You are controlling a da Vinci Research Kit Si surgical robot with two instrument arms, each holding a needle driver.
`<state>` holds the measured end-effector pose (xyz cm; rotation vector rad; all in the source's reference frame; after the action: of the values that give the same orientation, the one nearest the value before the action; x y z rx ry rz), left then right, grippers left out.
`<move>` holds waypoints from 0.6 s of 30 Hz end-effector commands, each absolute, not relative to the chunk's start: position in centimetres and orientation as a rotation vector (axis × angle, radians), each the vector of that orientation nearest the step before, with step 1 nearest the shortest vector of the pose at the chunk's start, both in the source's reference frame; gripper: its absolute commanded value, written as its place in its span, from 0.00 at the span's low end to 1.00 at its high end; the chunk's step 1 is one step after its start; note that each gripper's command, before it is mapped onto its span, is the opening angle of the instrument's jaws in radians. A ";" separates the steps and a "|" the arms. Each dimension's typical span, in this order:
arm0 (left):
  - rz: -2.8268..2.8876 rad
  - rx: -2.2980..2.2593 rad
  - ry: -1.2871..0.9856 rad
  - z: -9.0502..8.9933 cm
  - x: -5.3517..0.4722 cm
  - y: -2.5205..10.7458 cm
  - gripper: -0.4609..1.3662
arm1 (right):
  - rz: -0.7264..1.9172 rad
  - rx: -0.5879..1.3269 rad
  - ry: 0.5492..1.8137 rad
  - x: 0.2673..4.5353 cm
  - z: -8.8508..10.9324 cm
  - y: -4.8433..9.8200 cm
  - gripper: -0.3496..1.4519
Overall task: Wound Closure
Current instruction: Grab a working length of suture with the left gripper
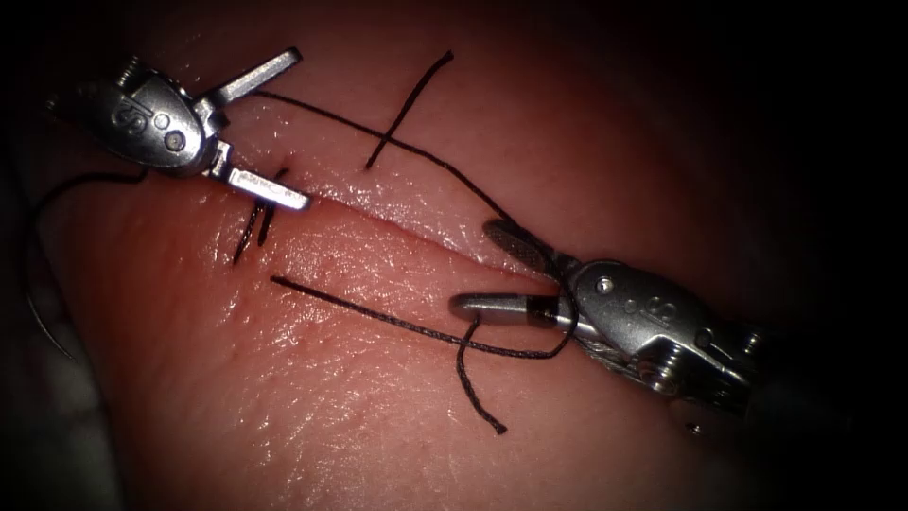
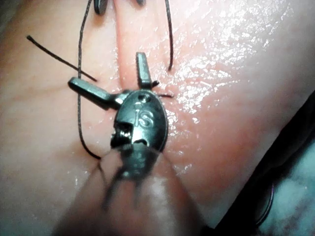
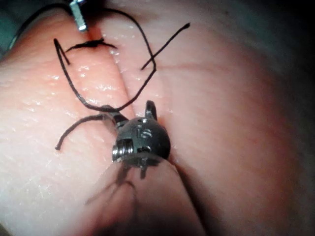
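Observation:
The cut (image 1: 397, 220) runs across the tissue (image 1: 312, 378). My left tool (image 1: 288, 128) hovers at the cut's left end with its jaws spread wide and nothing between them; a dark stitch (image 1: 257, 220) crosses the cut just under its lower jaw. My right tool (image 1: 473, 265) is open at the cut's right end. The black thread (image 1: 426, 156) runs from beside the left tool's upper jaw, loops around the base of the right tool's jaws and ends on the tissue below the cut. I cannot make out the needle in the tissue.
A short loose thread end (image 1: 409, 109) lies above the cut and another (image 1: 473, 388) below the right tool. Thread trails from the left tool off the tissue's left edge (image 1: 38, 284) into the dark, where a thin curve could be needle or thread.

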<state>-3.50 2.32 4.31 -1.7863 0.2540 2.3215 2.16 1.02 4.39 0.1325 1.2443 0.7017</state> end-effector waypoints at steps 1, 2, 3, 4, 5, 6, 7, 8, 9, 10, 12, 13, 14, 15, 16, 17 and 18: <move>2.330 -1.793 0.220 4.3 -3.45 2.2 0.71 | 0.696 0.143 1.248 2.16 4.4 1.0 0.99; 2.338 -1.792 0.198 4.2 -3.43 2.2 0.71 | 0.696 0.144 1.248 2.16 4.4 1.0 0.99; 2.353 -1.779 0.177 4.2 -3.39 2.1 0.71 | 0.697 0.144 1.248 2.16 4.4 1.0 0.99; 2.365 -1.772 0.167 4.2 -3.36 2.0 0.72 | 0.697 0.144 1.248 2.16 4.4 1.1 0.99; 2.375 -1.765 0.160 4.2 -3.35 2.0 0.72 | 0.697 0.144 1.248 2.16 4.4 1.1 0.99; 2.400 -1.747 0.142 4.1 -3.32 1.9 0.71 | 0.698 0.144 1.248 2.16 4.4 1.1 0.99; 2.415 -1.735 0.130 4.1 -3.31 1.9 0.72 | 0.698 0.144 1.247 2.16 4.4 1.1 0.99; 2.423 -1.729 0.122 4.1 -3.30 1.9 0.72 | 0.691 0.142 1.249 2.16 4.4 1.1 0.99; 2.429 -1.726 0.116 4.1 -3.30 1.8 0.72 | 0.691 0.142 1.249 2.16 4.4 1.1 0.99; 2.431 -1.722 0.104 4.1 -3.29 1.8 0.72 | 0.689 0.144 1.251 2.16 4.4 1.1 0.98; 2.439 -1.717 0.095 4.0 -3.30 1.8 0.72 | 0.685 0.141 1.251 2.15 4.4 1.1 0.98; 2.450 -1.709 0.084 4.0 -3.31 1.7 0.72 | 0.686 0.142 1.251 2.15 4.4 1.1 0.98; 2.459 -1.696 0.066 4.0 -3.32 1.7 0.72 | 0.682 0.139 1.251 2.14 4.4 1.1 0.98; 2.463 -1.675 0.031 4.0 -3.33 1.7 0.73 | 0.678 0.136 1.251 2.14 4.4 1.2 0.98; 2.469 -1.652 -0.008 3.9 -3.34 1.7 0.73 | 0.673 0.135 1.249 2.13 4.4 1.2 0.98; 2.469 -1.625 -0.052 3.9 -3.34 1.7 0.76 | 0.670 0.132 1.249 2.13 4.4 1.2 0.98; 2.471 -1.623 -0.056 3.9 -3.35 1.7 0.76 | 0.670 0.132 1.249 2.13 4.4 1.2 0.99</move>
<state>-3.35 1.72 3.84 -1.6183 -0.0566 2.4699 2.13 1.22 4.44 0.1227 1.2457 0.6777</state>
